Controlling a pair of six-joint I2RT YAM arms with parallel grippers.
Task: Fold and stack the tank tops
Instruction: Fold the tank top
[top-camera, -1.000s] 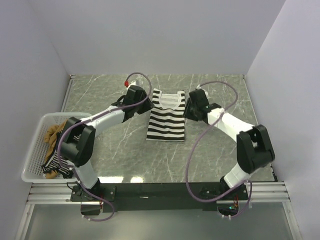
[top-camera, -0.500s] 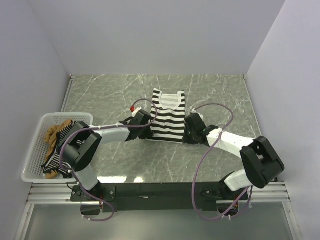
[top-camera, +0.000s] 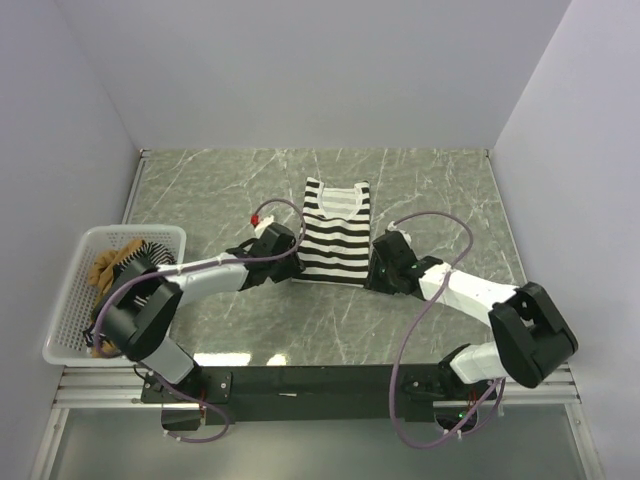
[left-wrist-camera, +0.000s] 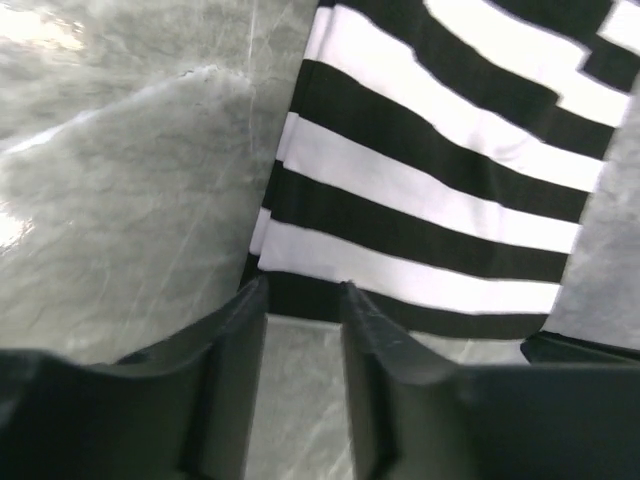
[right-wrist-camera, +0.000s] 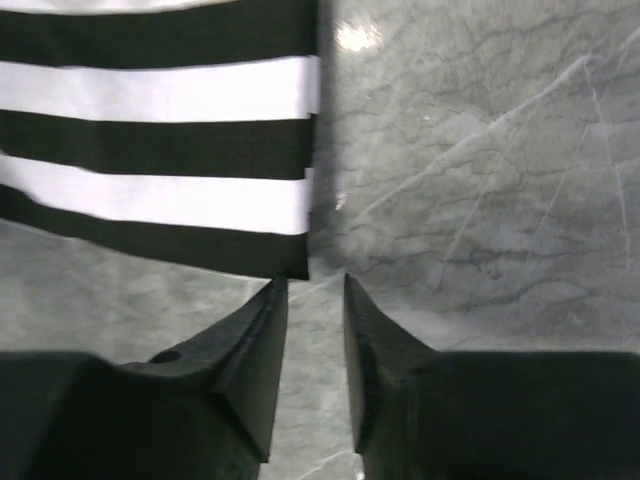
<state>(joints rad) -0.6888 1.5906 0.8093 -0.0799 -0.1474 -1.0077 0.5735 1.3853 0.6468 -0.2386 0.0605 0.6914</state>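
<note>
Your wide-striped tank top (top-camera: 335, 232) lies flat in the middle of the table (top-camera: 440, 190), with open marble on every side. Your left end effector (left-wrist-camera: 303, 290) sits at its near-left hem corner. Your right end effector (right-wrist-camera: 315, 285) is just short of the near-right corner. Both have their jaws slightly apart and grip nothing. At the left edge, well apart, the white basket (top-camera: 62, 310) holds the tan top (top-camera: 105, 267) and the thin-striped top (top-camera: 103, 343).

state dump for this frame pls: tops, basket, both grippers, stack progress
wide-striped top: flat on table, centre, neck at far end
left gripper: at the top's near left hem corner, jaws slightly apart, nothing gripped
right gripper: just short of near right corner, jaws slightly apart, empty
basket: table's left edge, holds tan top and thin-striped top
stack: none on table yet
</note>
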